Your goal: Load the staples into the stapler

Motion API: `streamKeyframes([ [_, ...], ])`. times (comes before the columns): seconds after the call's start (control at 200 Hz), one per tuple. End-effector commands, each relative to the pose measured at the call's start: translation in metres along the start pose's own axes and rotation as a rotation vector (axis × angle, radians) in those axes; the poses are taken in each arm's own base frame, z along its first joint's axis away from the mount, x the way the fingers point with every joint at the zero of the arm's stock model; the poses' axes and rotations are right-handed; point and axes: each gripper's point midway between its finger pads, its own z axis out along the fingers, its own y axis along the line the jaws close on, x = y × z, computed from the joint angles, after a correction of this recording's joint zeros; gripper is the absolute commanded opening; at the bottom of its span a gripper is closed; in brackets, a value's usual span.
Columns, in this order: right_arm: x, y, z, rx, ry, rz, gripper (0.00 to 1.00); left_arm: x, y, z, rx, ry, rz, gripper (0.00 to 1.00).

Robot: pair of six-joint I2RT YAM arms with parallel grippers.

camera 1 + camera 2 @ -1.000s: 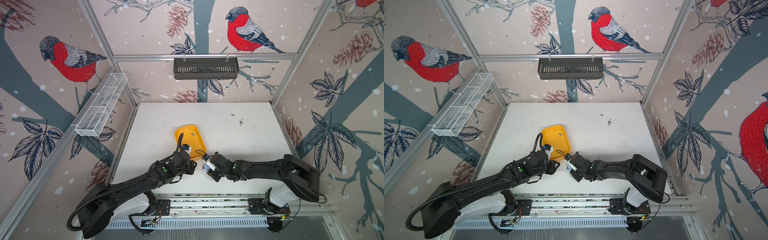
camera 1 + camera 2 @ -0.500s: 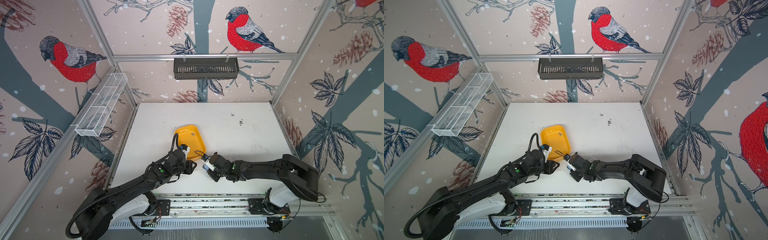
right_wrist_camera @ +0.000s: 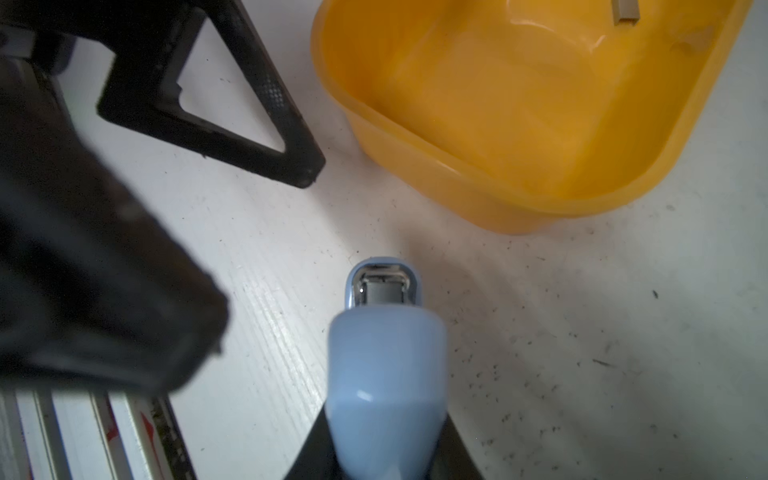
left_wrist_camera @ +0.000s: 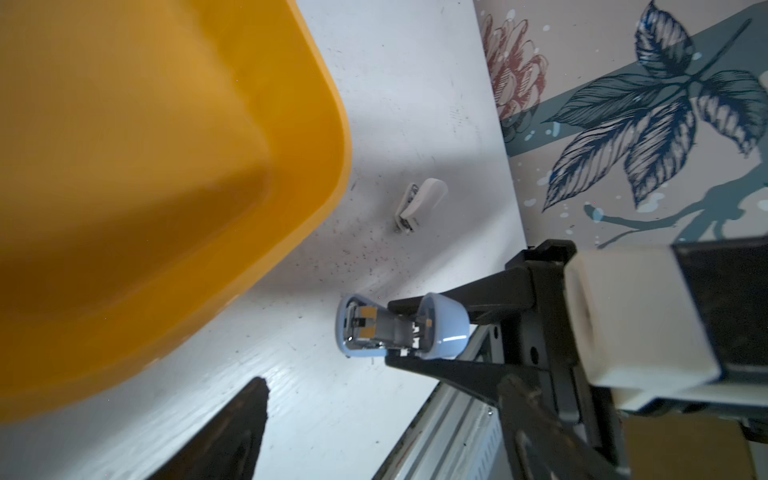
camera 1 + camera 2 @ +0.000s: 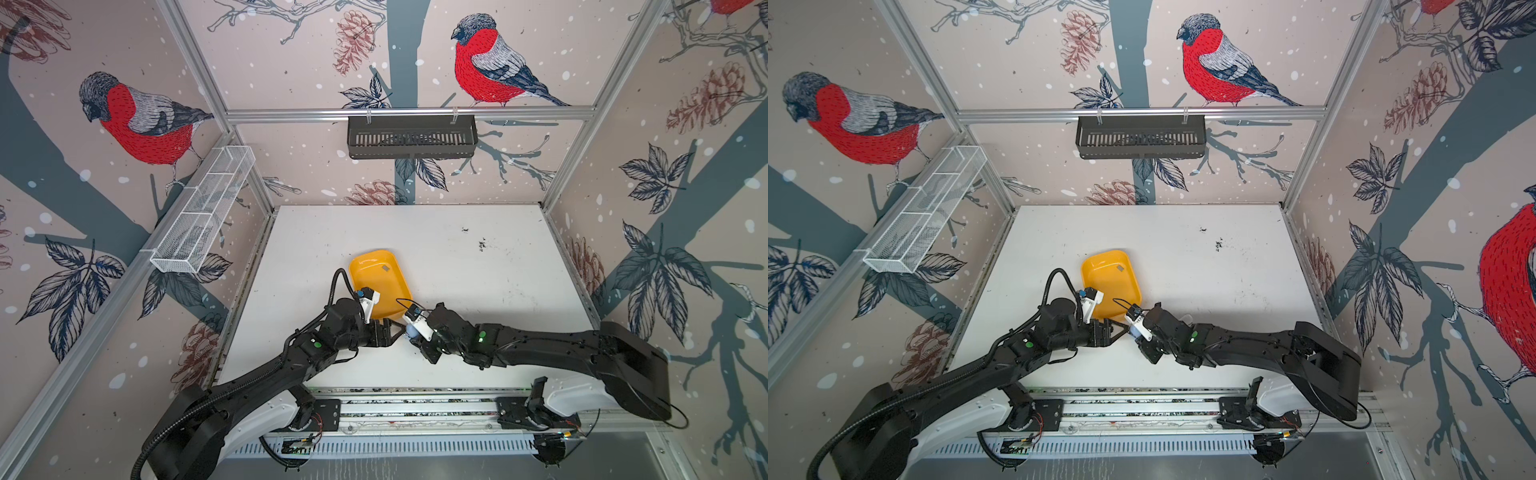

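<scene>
In the lower middle of both top views, the right claw (image 5: 409, 332) (image 5: 1136, 330) is clamped on a small light-blue stapler (image 5: 412, 331), with its 2 fingers pinching the rounded blue shell from either side. In the left wrist view the stapler (image 4: 361, 328) is hinged open and its metal insides show. A grey metal piece sits in the channel, and I cannot tell whether it is a strip of staples.

The left claw (image 5: 390, 330) faces the stapler from just beside it, spread wide and holding nothing. In the right wrist view its 2 fingers (image 3: 257, 124) stand well apart at the upper left and left of the frame, clear of the stapler (image 3: 386, 374).

1 grey strip of staples (image 5: 385, 269) (image 5: 1121, 268) lies alone in the yellow tray (image 5: 374, 291), near its far end. A white stapler (image 4: 422, 203) lies on the table (image 5: 478, 270) beside the tray.
</scene>
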Motion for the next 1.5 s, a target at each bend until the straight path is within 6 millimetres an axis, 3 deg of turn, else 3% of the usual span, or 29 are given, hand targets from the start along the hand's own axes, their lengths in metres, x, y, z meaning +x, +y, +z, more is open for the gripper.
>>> streamKeyframes([
  [0.0, -0.012, 0.007, -0.007, -0.027, -0.046, 0.020, 0.21, -0.006, -0.027, -0.001, 0.125, 0.005, -0.007, 0.88],
  [0.165, -0.015, 0.011, -0.010, -0.034, -0.058, 0.024, 0.21, -0.002, -0.041, -0.001, 0.199, 0.036, -0.006, 0.89],
  [0.455, -0.018, 0.018, -0.011, -0.033, -0.070, 0.010, 0.21, 0.000, -0.033, 0.008, 0.163, 0.066, -0.023, 0.86],
  [0.796, -0.016, 0.019, -0.009, -0.029, -0.069, 0.015, 0.21, -0.001, -0.036, 0.009, 0.177, 0.067, -0.024, 0.55],
  [0.951, -0.016, 0.020, -0.008, -0.030, -0.069, 0.014, 0.20, 0.001, -0.035, 0.010, 0.183, 0.070, -0.015, 0.46],
  [1.211, -0.016, 0.020, -0.008, -0.032, -0.069, 0.018, 0.20, 0.002, -0.041, 0.011, 0.196, 0.078, 0.018, 0.36],
  [1.491, -0.014, 0.020, -0.007, -0.031, -0.065, 0.018, 0.17, 0.006, -0.032, 0.015, 0.155, 0.090, 0.023, 0.31],
])
